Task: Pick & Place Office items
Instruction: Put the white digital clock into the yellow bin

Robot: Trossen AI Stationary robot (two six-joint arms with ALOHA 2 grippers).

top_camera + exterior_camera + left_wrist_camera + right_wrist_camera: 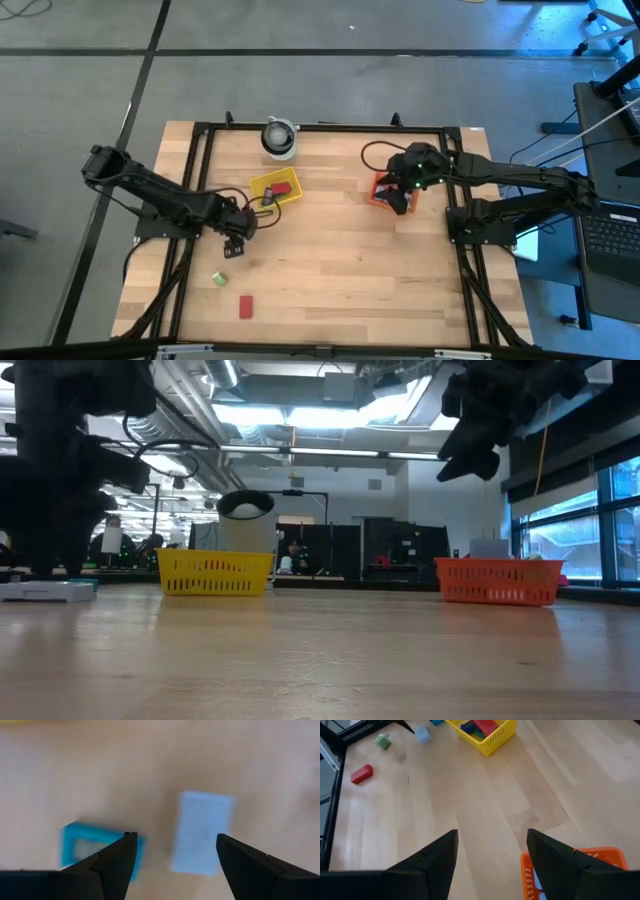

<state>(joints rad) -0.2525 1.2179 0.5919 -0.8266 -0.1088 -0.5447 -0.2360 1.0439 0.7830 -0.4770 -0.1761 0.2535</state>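
My left gripper (pixel 175 857) points down, open, over a pale blue block (pixel 202 832) that lies flat on the table in the gap between the fingers. A teal block (pixel 82 845) lies beside it, partly behind one finger. In the high view this gripper (pixel 236 243) is near the yellow basket (pixel 275 188). A green item (pixel 219 279) and a red block (pixel 246 305) lie nearer the front edge. My right gripper (pixel 492 855) stands open and bare above the orange basket (pixel 580 865), slanting down toward the table's middle.
The yellow basket (pixel 485 732) holds several coloured items. A white cylinder with a dark top (pixel 280 137) stands at the far edge behind it. A black frame (pixel 190 200) borders the wooden table. Bare wood lies between the two baskets and toward the front right.
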